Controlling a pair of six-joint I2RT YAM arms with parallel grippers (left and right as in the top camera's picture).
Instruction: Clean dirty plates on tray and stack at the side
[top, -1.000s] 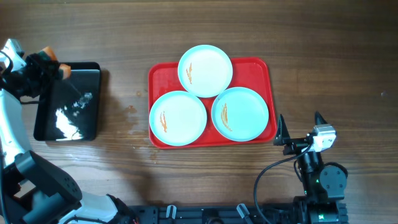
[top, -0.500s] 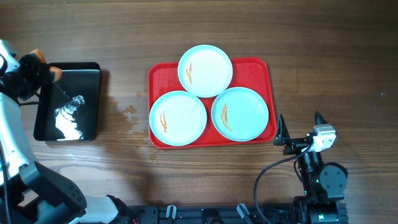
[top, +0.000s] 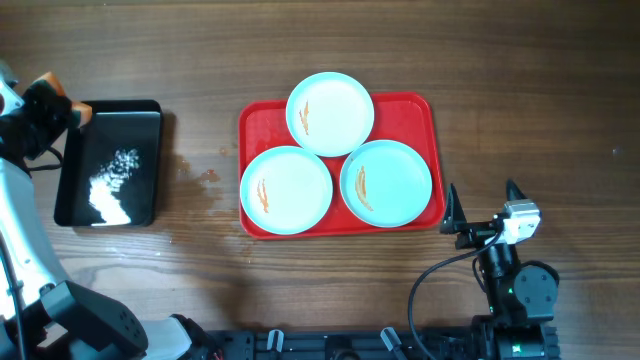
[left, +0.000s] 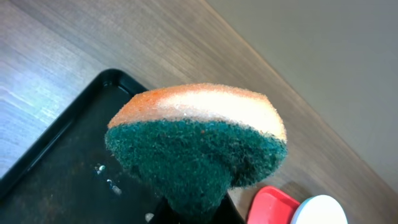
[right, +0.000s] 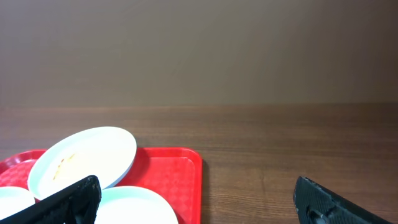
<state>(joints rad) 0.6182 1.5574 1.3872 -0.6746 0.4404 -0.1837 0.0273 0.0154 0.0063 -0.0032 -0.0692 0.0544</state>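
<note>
Three pale plates with orange-brown streaks lie on the red tray (top: 420, 112): one at the back (top: 330, 113), one front left (top: 286, 189), one front right (top: 386, 182). My left gripper (top: 55, 100) is at the far left, above the back left corner of the black tray (top: 150, 160), shut on an orange and green sponge (left: 199, 146) held clear of it. My right gripper (top: 482, 208) is open and empty, just right of the red tray's front right corner. In the right wrist view the back plate (right: 84, 155) and red tray (right: 171, 171) show between its fingers.
The black tray holds white foam or water (top: 112, 180). Small wet spots (top: 205, 178) mark the wood between the two trays. The table edge runs along the far side in the wrist views.
My left gripper has lifted the sponge off the black tray and drawn it left, over the tray's back left corner. The right arm and the plates have not moved.
</note>
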